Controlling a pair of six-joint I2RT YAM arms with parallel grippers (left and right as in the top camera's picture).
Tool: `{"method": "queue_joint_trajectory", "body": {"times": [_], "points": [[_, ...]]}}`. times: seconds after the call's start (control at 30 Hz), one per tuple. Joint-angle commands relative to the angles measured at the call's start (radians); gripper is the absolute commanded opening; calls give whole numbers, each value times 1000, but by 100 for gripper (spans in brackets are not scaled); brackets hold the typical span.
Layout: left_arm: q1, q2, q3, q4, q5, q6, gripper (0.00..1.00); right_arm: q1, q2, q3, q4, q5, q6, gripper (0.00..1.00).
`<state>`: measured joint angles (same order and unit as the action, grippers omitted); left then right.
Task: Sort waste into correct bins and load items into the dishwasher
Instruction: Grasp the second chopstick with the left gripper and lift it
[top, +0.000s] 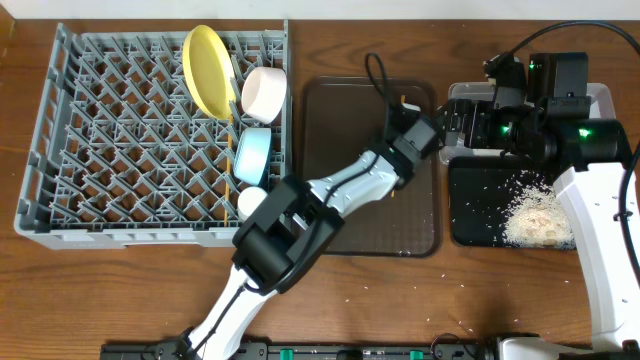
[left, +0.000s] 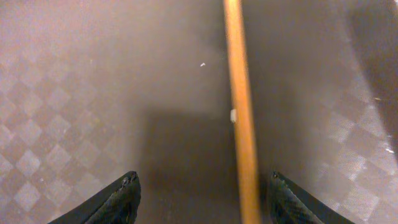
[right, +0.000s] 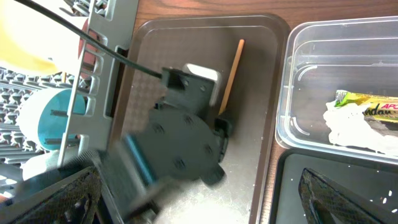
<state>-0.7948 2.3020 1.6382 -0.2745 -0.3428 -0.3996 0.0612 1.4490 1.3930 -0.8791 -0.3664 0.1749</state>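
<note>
Embossing in a faint checker pattern is covering the matte brown tray (left: 74, 93); a thin, smooth wooden chopstick (left: 241, 112) is lying flat on it, running lengthwise between the two dark fingers of the left hand (left: 204, 186); that hand is standing spread, straddling the stick with a gap on either side and gripping nothing. The right hand (right: 202, 193) is hovering near the clear container (right: 298, 74), spread to its widest and empty. The glossy green-and-orange wrapper (right: 367, 106) is lying inside that container beside something white and crumpled; grainy whitish rice crumbs (top: 535, 215) are heaping in the shallow black tray (top: 475, 210). The grey lattice rack (top: 100, 150) is holding the round yellow plate (top: 205, 70), white bowl (top: 265, 92), light blue bowl (top: 253, 152) and white cup (top: 250, 203) along its right edge; its left rows are standing free. The chopstick is sitting in the tray's half nearer the container, with bare tray lying on its other side.
</note>
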Motion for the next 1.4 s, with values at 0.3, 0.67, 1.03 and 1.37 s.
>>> {"method": "queue_joint_trajectory", "body": {"times": [0.3, 0.67, 1.03, 1.37], "points": [[215, 16, 38, -190, 512, -137, 42, 3, 4, 6, -1, -7, 0, 99], [200, 13, 39, -167, 515, -97, 30, 3, 4, 6, -1, -7, 0, 99], [191, 2, 42, -175, 434, 110, 38, 3, 4, 6, -1, -7, 0, 99], [137, 2, 45, -189, 313, 162, 37, 3, 4, 6, -1, -7, 0, 99]]}}
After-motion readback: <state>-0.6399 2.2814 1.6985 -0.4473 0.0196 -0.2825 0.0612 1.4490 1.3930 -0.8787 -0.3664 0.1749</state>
